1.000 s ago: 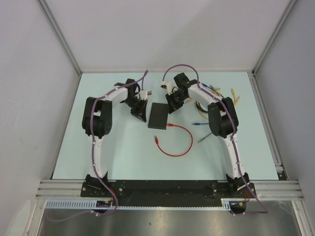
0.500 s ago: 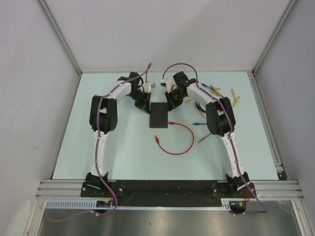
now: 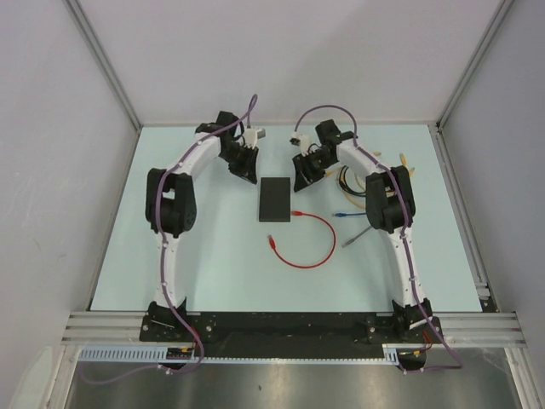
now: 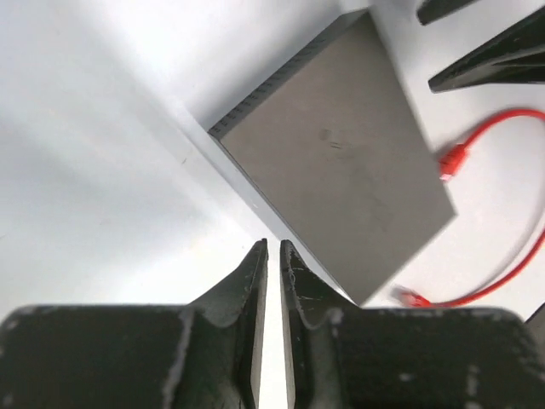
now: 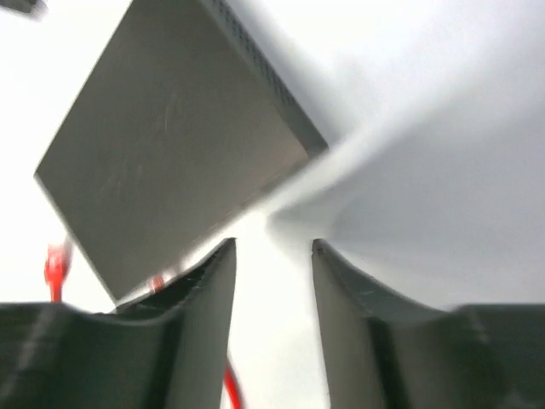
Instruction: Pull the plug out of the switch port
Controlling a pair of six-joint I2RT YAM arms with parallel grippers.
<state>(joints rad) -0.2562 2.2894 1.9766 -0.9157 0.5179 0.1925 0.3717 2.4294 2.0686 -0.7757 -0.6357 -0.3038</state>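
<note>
— How are your arms set?
— Both reach far forward from their bases. My left arm (image 3: 168, 256) goes up to a bent elbow, then curves inward. My right arm (image 3: 407, 260) mirrors it on the other side. The two wrists are turned toward each other, with a gap between them.
— And the grippers?
— My left gripper (image 4: 273, 249) points downward, its fingers (image 4: 247, 281) parted by only a narrow slit. My right gripper (image 5: 272, 247) also tips downward, and its fingers (image 5: 209, 290) stand clearly wider apart than the left pair.

Matte black switch (image 3: 274, 200), smooth red cable (image 3: 331, 242)
</note>
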